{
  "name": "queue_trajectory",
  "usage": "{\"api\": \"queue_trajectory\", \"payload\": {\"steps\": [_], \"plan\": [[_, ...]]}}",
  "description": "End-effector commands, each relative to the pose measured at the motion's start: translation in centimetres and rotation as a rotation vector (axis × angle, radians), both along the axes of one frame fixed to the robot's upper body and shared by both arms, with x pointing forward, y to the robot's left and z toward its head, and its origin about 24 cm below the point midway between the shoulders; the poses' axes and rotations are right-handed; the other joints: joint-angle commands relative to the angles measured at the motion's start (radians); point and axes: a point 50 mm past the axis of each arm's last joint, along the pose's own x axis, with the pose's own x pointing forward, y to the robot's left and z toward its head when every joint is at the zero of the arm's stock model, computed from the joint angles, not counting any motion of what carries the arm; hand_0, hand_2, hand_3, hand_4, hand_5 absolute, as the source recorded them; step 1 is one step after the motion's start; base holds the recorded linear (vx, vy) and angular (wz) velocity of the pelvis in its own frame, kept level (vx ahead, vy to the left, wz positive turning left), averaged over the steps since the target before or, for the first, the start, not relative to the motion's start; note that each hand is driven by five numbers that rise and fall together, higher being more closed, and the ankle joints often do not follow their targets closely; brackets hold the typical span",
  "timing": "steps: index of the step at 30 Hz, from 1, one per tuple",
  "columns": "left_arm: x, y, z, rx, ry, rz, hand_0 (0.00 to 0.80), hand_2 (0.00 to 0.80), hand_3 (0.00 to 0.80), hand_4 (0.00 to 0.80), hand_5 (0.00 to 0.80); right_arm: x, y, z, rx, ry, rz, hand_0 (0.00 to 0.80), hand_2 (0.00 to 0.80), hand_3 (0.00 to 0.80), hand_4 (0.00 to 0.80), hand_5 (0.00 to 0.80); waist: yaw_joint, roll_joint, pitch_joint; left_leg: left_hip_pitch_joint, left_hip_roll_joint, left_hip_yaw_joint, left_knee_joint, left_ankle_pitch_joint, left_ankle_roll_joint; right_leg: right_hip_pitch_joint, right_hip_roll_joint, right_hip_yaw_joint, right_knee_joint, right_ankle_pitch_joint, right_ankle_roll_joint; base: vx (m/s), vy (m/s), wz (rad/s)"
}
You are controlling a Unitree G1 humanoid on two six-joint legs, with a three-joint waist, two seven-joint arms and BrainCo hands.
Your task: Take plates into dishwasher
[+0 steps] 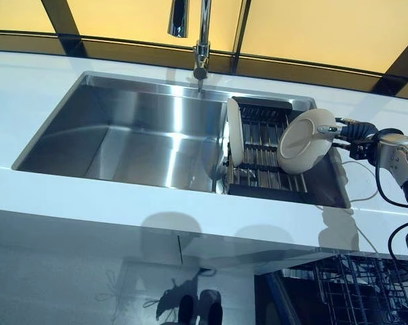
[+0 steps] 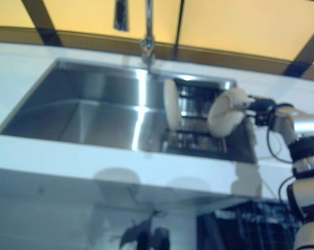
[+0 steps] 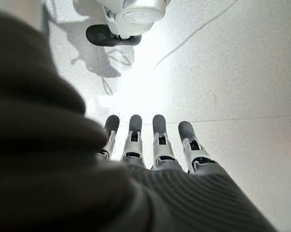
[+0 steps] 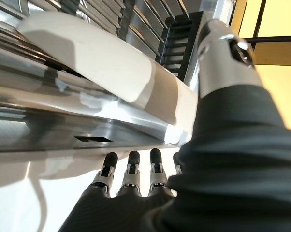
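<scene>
Right hand (image 1: 350,130) is open around the rim of a cream plate (image 1: 306,142) that leans in the drying rack (image 1: 265,159) at the sink's three o'clock; second plate (image 1: 234,132) stands at its nine o'clock; left hand (image 3: 155,145) hangs spread, idle

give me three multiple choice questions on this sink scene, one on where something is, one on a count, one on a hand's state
1. Where does the dish rack sit?
A. at the right end of the sink
B. on the floor
C. on the counter left of the sink

2. How many cream plates show at the rack?
A. one
B. two
C. four

3. What is the left hand doing?
A. gripping a plate
B. hanging open over the floor, holding nothing
C. pressing the faucet

Answers:
1. A, the rack fills the right end of the sink.
2. B, one standing plate at the rack's left, one plate at the right hand.
3. B, its wrist view shows straight fingers and only floor past them.
</scene>
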Motion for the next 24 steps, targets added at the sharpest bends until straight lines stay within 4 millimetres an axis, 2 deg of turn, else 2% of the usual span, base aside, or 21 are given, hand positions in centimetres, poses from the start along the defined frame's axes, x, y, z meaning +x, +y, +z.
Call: {"api": "queue_trajectory", "payload": {"steps": [1,8,9,10,11,12,13,24], "plan": [[-0.6,0.5,0.0,0.021,0.033,-0.001,0.0,0.0,0.0,0.0,0.0,0.0,-0.3,0.5,-0.045,-0.001,0.0,0.0,0.0,0.0,0.0,0.0,0.004,0.003,-0.025,0.006,0.03,0.022,-0.003,-0.068,-0.049,0.003,-0.032,-0.004,-0.001,-0.021,0.066,0.0,0.0,0.0],[-0.5,0.5,0.0,0.015,0.028,-0.002,0.0,0.0,0.0,0.0,0.0,0.3,0.3,0.5,-0.026,0.0,0.021,0.0,0.0,0.0,0.0,0.0,0.008,0.005,-0.022,0.006,0.028,0.018,-0.003,-0.067,-0.049,0.004,-0.033,-0.006,-0.001,-0.021,0.065,0.0,0.0,0.0],[-0.5,0.5,0.0,0.015,0.027,-0.002,0.0,0.0,0.0,0.0,0.0,0.4,0.4,0.6,-0.025,-0.004,0.021,0.075,0.075,0.075,0.075,0.075,0.008,0.006,-0.022,0.006,0.028,0.017,-0.003,-0.067,-0.049,0.004,-0.032,-0.007,-0.001,-0.021,0.065,0.0,0.0,0.0],[-0.5,0.4,0.0,0.014,0.027,-0.002,0.0,0.0,0.0,0.0,0.0,0.4,0.5,0.7,-0.025,-0.015,0.016,0.267,0.267,0.267,0.267,0.267,0.009,0.006,-0.023,0.006,0.028,0.017,-0.003,-0.067,-0.049,0.004,-0.032,-0.007,-0.001,-0.021,0.065,0.0,0.0,0.0],[-0.6,0.4,0.0,0.014,0.029,-0.002,0.0,0.0,0.0,0.0,0.0,0.5,0.5,0.8,-0.02,-0.025,0.011,0.508,0.508,0.508,0.508,0.508,0.009,0.005,-0.024,0.006,0.028,0.016,-0.003,-0.067,-0.049,0.004,-0.033,-0.007,-0.001,-0.021,0.065,0.0,0.0,0.0],[-0.6,0.4,0.0,0.014,0.031,-0.002,0.0,0.0,0.0,0.0,0.0,0.5,0.4,0.8,-0.019,-0.03,0.008,0.577,0.577,0.577,0.577,0.577,0.01,0.005,-0.025,0.006,0.028,0.016,-0.003,-0.067,-0.049,0.004,-0.033,-0.008,-0.001,-0.021,0.065,0.0,0.0,0.0],[-0.7,0.4,-0.1,0.015,0.033,-0.001,0.0,0.0,0.0,0.0,0.0,0.5,0.3,0.9,-0.023,-0.041,-0.007,0.8,0.8,0.8,0.8,0.8,0.01,0.005,-0.027,0.006,0.027,0.015,-0.003,-0.067,-0.05,0.005,-0.033,-0.007,-0.001,-0.021,0.065,0.0,0.0,0.0],[-0.6,0.2,-0.1,-0.001,0.02,-0.014,0.0,0.0,0.0,0.0,0.0,0.5,0.0,1.8,-0.03,-0.093,-0.041,0.8,0.8,0.8,0.8,0.8,0.015,0.005,-0.036,0.008,0.027,0.017,-0.003,-0.067,-0.049,0.006,-0.033,-0.009,-0.001,-0.021,0.067,0.0,0.0,0.0]]}}
